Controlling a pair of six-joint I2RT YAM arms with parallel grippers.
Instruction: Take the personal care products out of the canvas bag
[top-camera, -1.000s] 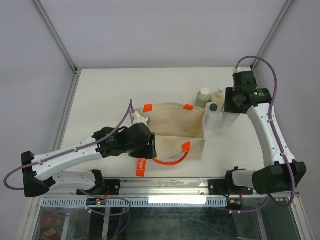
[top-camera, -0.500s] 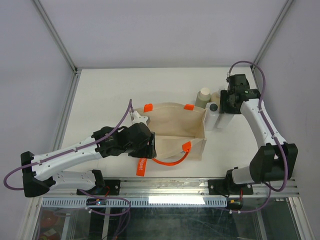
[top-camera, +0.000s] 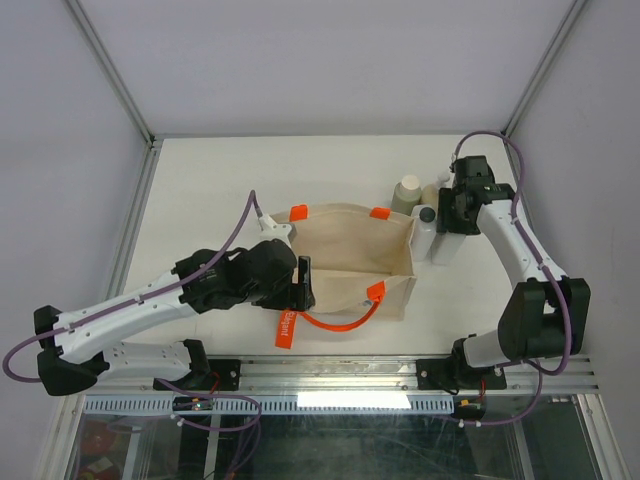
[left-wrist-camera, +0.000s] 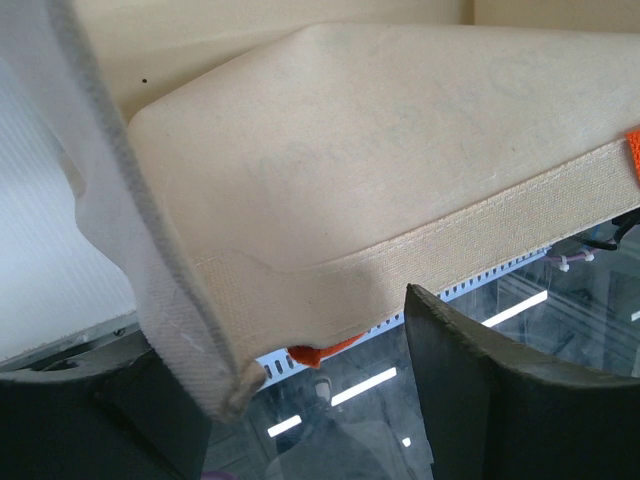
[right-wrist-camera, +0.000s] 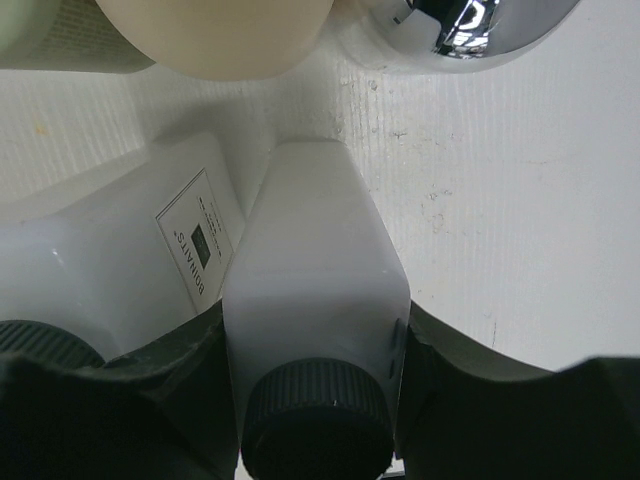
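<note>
The canvas bag (top-camera: 350, 262) stands open mid-table, its orange handle (top-camera: 335, 322) drooping at the near side. My left gripper (top-camera: 303, 283) is at its near-left corner, open; the bag's rim (left-wrist-camera: 215, 330) hangs between the fingers, beside the left finger (left-wrist-camera: 90, 420) and apart from the right one. My right gripper (top-camera: 452, 212) is shut on a white square dark-capped bottle (right-wrist-camera: 310, 250), upright on the table right of the bag. Beside it stands a second white bottle (right-wrist-camera: 110, 260). Behind are a beige round-capped bottle (top-camera: 407, 192) and a shiny silver one (right-wrist-camera: 470, 25).
A cream bottle (top-camera: 437, 188) shows partly behind the right gripper. The table's near edge with its metal rail (top-camera: 330, 372) runs just below the bag. The cage's walls and posts (top-camera: 120, 95) close the table at the back and sides.
My left gripper's jaws have parted and drawn slightly back from the bag's rim. My right gripper has carried the white bottle left and set it next to the other white one.
</note>
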